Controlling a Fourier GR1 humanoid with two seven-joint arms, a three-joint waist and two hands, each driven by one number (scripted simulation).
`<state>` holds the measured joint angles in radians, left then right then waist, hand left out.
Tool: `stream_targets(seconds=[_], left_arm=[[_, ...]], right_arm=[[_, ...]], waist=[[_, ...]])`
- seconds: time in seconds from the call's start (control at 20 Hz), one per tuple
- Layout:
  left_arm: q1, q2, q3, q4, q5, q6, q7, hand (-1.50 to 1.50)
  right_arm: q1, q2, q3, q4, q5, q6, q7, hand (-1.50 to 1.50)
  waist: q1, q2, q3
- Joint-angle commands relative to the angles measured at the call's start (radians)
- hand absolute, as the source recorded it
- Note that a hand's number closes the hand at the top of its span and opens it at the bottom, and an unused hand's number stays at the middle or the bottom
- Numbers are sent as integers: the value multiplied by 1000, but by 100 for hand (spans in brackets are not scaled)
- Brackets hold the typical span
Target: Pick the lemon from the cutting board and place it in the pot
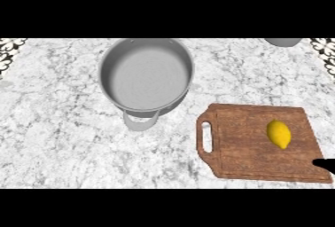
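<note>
A yellow lemon (279,134) lies on the right half of a brown wooden cutting board (248,150) with a handle slot on its left side. Up and to the left of the board stands a grey metal pot (146,75), with nothing inside, one handle pointing toward me. Only a small black tip of my right hand (325,164) shows at the right edge, just below and right of the lemon, not touching it. My left hand is out of view.
The counter is white-grey marble (59,133). A grey object (283,41) is cut off at the top right edge. Patterned tiles show at both top corners.
</note>
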<state>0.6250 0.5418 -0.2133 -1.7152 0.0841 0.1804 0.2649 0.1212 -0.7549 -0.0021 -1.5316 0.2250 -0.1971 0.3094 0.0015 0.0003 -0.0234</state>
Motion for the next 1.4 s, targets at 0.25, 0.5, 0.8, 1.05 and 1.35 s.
stream_targets(seconds=[0.25, 0.5, 0.8, 1.05, 1.35], left_arm=[[-261, -43, 88, -92, -8, 52, -136, 0], [-281, -66, 62, -79, -26, 55, -140, 0], [-313, -63, 74, -75, -19, 44, -131, 0], [-315, -61, 84, -56, -21, 41, -147, 0], [-322, -66, 99, -51, -7, 39, -140, 0]], right_arm=[[-75, -91, 136, 12, -45, 311, 300, -150], [-151, -66, 183, 1, -106, 416, 450, -150], [-270, -54, 204, 19, -153, 500, 581, -150], [-339, -49, 230, 61, -156, 552, 670, -150], [-392, 5, 283, 83, -163, 561, 725, -150]], waist=[[29, 10, 10], [28, 8, 14], [28, 10, 16], [28, 10, 18], [11, 6, 18]])
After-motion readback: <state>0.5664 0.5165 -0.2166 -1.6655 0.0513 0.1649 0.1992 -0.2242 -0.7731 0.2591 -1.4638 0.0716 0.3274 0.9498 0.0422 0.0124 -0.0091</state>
